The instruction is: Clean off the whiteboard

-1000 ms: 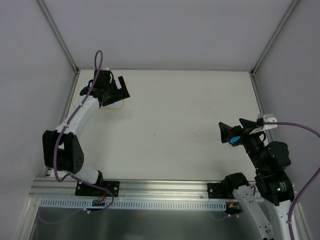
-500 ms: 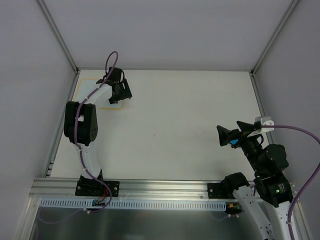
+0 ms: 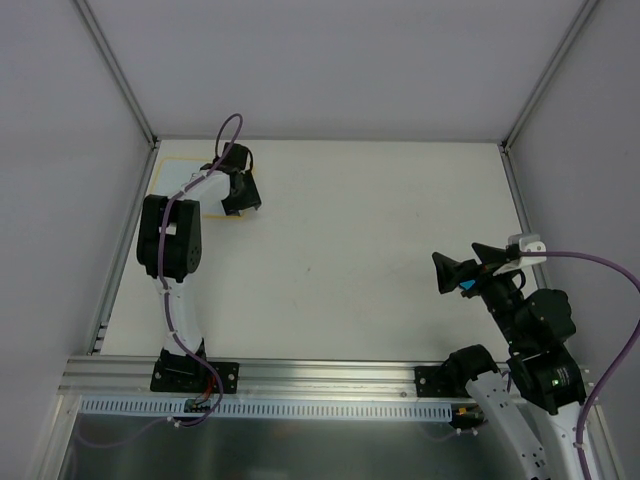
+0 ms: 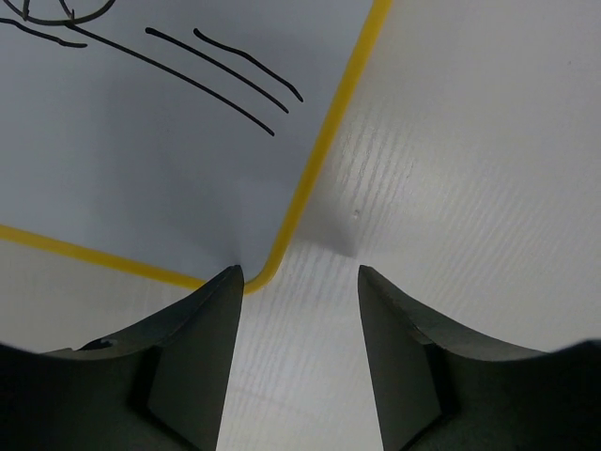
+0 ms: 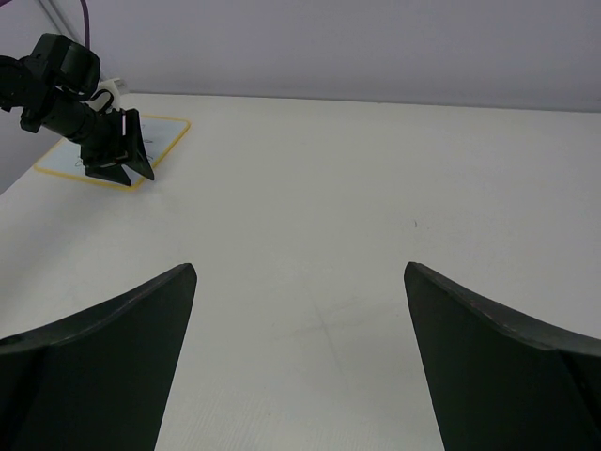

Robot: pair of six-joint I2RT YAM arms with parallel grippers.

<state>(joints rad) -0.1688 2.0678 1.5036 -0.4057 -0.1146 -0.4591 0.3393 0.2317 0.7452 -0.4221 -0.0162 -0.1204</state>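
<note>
L hand [image 4: 296, 279], jaws apart, at whiteboard [image 4: 160, 160] corner: rounded, yellow-rimmed

Off-white tabletop [image 3: 340, 250], faintly ribbed surface. Carries one whiteboard [image 4: 141, 150], lying flat in far-left corner. Yellow border, rounded corner, black line strokes on white face.

smooth whiteboard [image 4: 141, 160] on a matt, faintly ribbed table [image 4: 470, 141].

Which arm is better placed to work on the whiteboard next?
Left, likely. The left gripper is open right at the whiteboard's rounded corner, with the sketch not yet erased. The right gripper, open and empty, is far across the table.
</note>
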